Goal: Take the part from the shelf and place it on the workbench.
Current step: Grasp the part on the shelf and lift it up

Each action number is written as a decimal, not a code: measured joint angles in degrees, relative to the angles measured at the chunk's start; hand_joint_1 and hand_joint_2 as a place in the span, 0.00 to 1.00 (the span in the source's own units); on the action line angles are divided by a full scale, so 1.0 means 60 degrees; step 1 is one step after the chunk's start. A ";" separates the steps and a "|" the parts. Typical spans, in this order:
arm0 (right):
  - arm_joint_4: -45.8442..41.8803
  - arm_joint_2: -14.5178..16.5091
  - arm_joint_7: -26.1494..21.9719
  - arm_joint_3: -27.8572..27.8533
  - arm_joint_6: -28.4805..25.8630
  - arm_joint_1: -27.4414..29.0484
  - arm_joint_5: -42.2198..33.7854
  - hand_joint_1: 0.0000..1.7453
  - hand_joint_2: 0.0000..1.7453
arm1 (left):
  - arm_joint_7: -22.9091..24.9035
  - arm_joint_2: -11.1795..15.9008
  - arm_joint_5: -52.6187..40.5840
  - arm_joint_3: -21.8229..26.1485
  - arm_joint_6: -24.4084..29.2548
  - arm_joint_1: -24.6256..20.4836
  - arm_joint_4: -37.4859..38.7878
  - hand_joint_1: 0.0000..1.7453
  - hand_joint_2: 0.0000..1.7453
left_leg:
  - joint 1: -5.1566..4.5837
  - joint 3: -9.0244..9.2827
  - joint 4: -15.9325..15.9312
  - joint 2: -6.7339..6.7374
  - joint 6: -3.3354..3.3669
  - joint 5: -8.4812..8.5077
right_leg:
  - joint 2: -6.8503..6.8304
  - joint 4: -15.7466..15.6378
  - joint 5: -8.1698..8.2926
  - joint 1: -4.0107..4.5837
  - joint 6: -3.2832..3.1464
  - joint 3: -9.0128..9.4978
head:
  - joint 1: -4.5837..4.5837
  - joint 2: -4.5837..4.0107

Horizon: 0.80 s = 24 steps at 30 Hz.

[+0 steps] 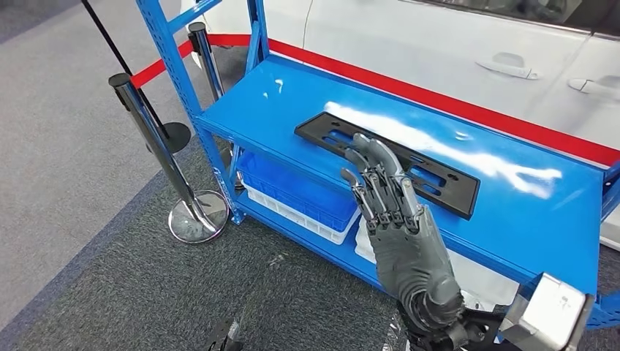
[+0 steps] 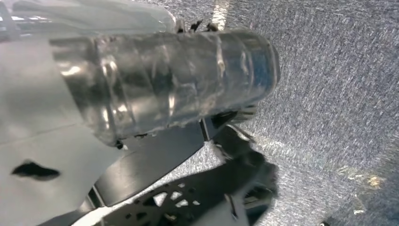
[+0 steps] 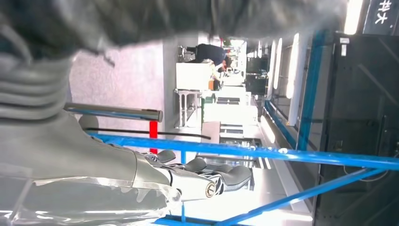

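1 black part (image 1: 387, 162), 1 blue shelf (image 1: 556, 219), 2 barrier posts (image 1: 157, 146), 1 blue bin (image 1: 292, 191).

Under our right hand (image 1: 387, 191), dark metal fingers and a grey ribbed cover, we see a matt black plastic part (image 1: 387, 152) on a glossy blue painted-metal shelf (image 1: 526, 212); left, a polished chrome post (image 1: 157, 142) on rough grey carpet (image 1: 95, 292).

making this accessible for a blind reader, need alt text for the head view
The robot's right hand reaches over a flat black slotted part lying on a glossy blue shelf. A white car stands behind.
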 joint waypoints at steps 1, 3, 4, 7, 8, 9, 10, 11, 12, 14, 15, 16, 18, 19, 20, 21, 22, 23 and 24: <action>0.0001 -0.0006 0.0004 0.0000 0.0010 0.0002 0.0001 0.00 1.00 | 0.0000 -0.0003 -0.0001 -0.0014 0.0000 0.0012 0.0002 0.00 0.00 | 0.0037 0.0135 0.0022 -0.0006 -0.0040 -0.0116 | -0.0005 -0.0368 0.0284 -0.0026 0.0040 -0.0001 | -0.0001 0.0000; 0.0009 -0.0026 0.0039 0.0000 -0.0010 0.0014 0.0023 0.00 1.00 | 0.0001 -0.0007 -0.0002 -0.0042 0.0000 0.0020 0.0005 0.00 0.00 | 0.0104 0.0369 0.0107 -0.0022 -0.0171 -0.0394 | -0.0016 -0.1488 0.1250 -0.0085 0.0116 0.0194 | 0.0021 0.0000; 0.0020 -0.0038 0.0082 0.0000 -0.0041 0.0025 0.0055 0.00 1.00 | 0.0003 -0.0008 -0.0001 -0.0051 0.0001 0.0007 0.0008 0.00 0.00 | 0.0126 0.0432 0.0169 -0.0033 -0.0249 -0.0528 | -0.0019 -0.1932 0.1567 -0.0083 0.0091 0.0247 | 0.0065 0.0000; 0.0046 -0.0062 0.0234 0.0000 -0.0141 0.0058 0.0174 0.00 1.00 | 0.0010 -0.0006 0.0002 -0.0064 -0.0004 -0.0032 0.0015 0.00 0.00 | 0.0135 0.0455 0.0256 -0.0017 -0.0451 -0.0727 | 0.0011 -0.2234 0.1702 -0.0019 -0.0173 0.0271 | 0.0144 0.0000; 0.0046 -0.0065 0.0259 0.0000 -0.0154 0.0059 0.0194 0.00 1.00 | 0.0012 -0.0006 0.0002 -0.0070 -0.0007 -0.0036 0.0015 0.00 0.00 | 0.0140 0.0441 0.0327 0.0000 -0.0492 -0.0730 | 0.0023 -0.2230 0.1692 -0.0021 -0.0252 0.0344 | 0.0126 0.0000; 0.0047 -0.0067 0.0269 0.0000 -0.0158 0.0057 0.0203 0.00 1.00 | 0.0012 -0.0006 0.0001 -0.0075 -0.0010 -0.0040 0.0015 0.00 0.00 | 0.0149 0.0402 0.0517 0.0011 -0.0525 -0.0705 | 0.0026 -0.2248 0.1630 -0.0026 -0.0318 0.0428 | 0.0121 0.0000; 0.0047 -0.0067 0.0272 0.0000 -0.0158 0.0053 0.0207 0.00 1.00 | 0.0012 -0.0006 0.0000 -0.0080 -0.0011 -0.0052 0.0015 0.00 0.00 | 0.0159 0.0222 0.0877 0.0016 -0.0550 -0.0696 | 0.0016 -0.2269 0.1571 -0.0035 -0.0366 0.0539 | 0.0107 0.0000; 0.0047 -0.0067 0.0276 0.0000 -0.0157 0.0053 0.0209 0.00 1.00 | 0.0012 -0.0006 -0.0001 -0.0091 -0.0012 -0.0064 0.0015 0.00 0.00 | 0.0167 -0.0077 0.1395 0.0022 -0.0578 -0.0748 | -0.0002 -0.2295 0.1498 -0.0036 -0.0406 0.0657 | 0.0099 0.0000; 0.0049 -0.0067 0.0280 0.0000 -0.0157 0.0054 0.0210 0.00 1.00 | 0.0011 -0.0006 -0.0002 -0.0108 -0.0013 -0.0070 0.0016 0.00 0.00 | 0.0172 -0.0474 0.1997 0.0025 -0.0610 -0.0893 | -0.0019 -0.2310 0.1417 -0.0026 -0.0433 0.0765 | 0.0097 0.0000; 0.0052 -0.0067 0.0289 0.0000 -0.0157 0.0057 0.0211 0.00 1.00 | 0.0011 -0.0006 0.0000 -0.0156 -0.0015 -0.0050 0.0016 0.00 0.00 | 0.0178 -0.1296 0.2948 0.0026 -0.0645 -0.1374 | -0.0027 -0.2326 0.1231 0.0008 -0.0460 0.0988 | 0.0090 0.0000; 0.0054 -0.0067 0.0295 0.0000 -0.0158 0.0059 0.0211 0.00 1.00 | 0.0011 -0.0006 0.0000 -0.0179 -0.0015 -0.0029 0.0016 0.00 0.00 | 0.0181 -0.1566 0.3072 0.0026 -0.0638 -0.1521 | -0.0015 -0.2326 0.1128 0.0027 -0.0466 0.1119 | 0.0088 0.0000; 0.0055 -0.0067 0.0308 0.0000 -0.0163 0.0058 0.0211 0.00 1.00 | 0.0011 -0.0006 0.0000 -0.0194 -0.0015 -0.0012 0.0016 0.00 0.00 | 0.0181 -0.1681 0.2867 0.0026 -0.0609 -0.1442 | 0.0000 -0.2327 0.1015 0.0048 -0.0465 0.1273 | 0.0088 0.0000; 0.0057 -0.0067 0.0352 0.0000 -0.0177 0.0059 0.0220 0.00 1.00 | 0.0011 -0.0006 -0.0002 -0.0211 -0.0017 0.0005 0.0016 0.00 0.00 | 0.0172 -0.1586 0.1825 0.0026 -0.0502 -0.0603 | 0.0019 -0.2344 0.0788 0.0078 -0.0453 0.1558 | 0.0092 0.0000; 0.0064 -0.0067 0.0374 0.0001 -0.0188 0.0061 0.0227 0.00 1.00 | 0.0011 -0.0006 -0.0002 -0.0214 -0.0017 0.0015 0.0019 0.00 0.00 | 0.0128 -0.1507 0.1316 0.0025 -0.0448 -0.0103 | 0.0035 -0.2348 0.0677 0.0093 -0.0427 0.1699 | 0.0107 0.0000; 0.0072 -0.0067 0.0386 0.0002 -0.0199 0.0061 0.0234 0.00 1.00 | 0.0012 -0.0006 -0.0002 -0.0218 -0.0016 0.0024 0.0023 0.00 0.00 | 0.0072 -0.1435 0.0953 0.0022 -0.0396 0.0234 | 0.0053 -0.2359 0.0581 0.0092 -0.0383 0.1784 | 0.0115 0.0000; 0.0081 -0.0067 0.0391 0.0003 -0.0209 0.0066 0.0238 0.00 1.00 | 0.0013 -0.0006 -0.0002 -0.0223 -0.0015 0.0034 0.0027 0.00 0.00 | 0.0012 -0.1373 0.0725 0.0017 -0.0345 0.0475 | 0.0072 -0.2368 0.0519 0.0082 -0.0327 0.1865 | 0.0120 0.0000; 0.0089 -0.0068 0.0393 0.0004 -0.0220 0.0071 0.0240 0.00 1.00 | 0.0014 -0.0006 -0.0002 -0.0229 -0.0014 0.0037 0.0031 0.00 0.00 | -0.0044 -0.1322 0.0666 0.0014 -0.0306 0.0473 | 0.0086 -0.2349 0.0503 0.0073 -0.0266 0.1944 | 0.0125 0.0000; 0.0091 -0.0069 0.0391 0.0004 -0.0231 0.0066 0.0242 0.00 1.00 | 0.0014 -0.0006 -0.0003 -0.0233 -0.0013 0.0028 0.0032 0.00 0.00 | -0.0072 -0.1228 0.0572 0.0011 -0.0258 0.0469 | 0.0080 -0.2331 0.0508 0.0051 -0.0216 0.1977 | 0.0117 0.0000; 0.0093 -0.0070 0.0391 0.0004 -0.0244 0.0066 0.0244 0.00 1.00 | 0.0013 -0.0003 -0.0004 -0.0236 -0.0012 0.0013 0.0034 0.00 0.00 | -0.0090 -0.1116 0.0491 0.0009 -0.0208 0.0491 | 0.0070 -0.2284 0.0531 0.0038 -0.0175 0.1998 | 0.0115 0.0000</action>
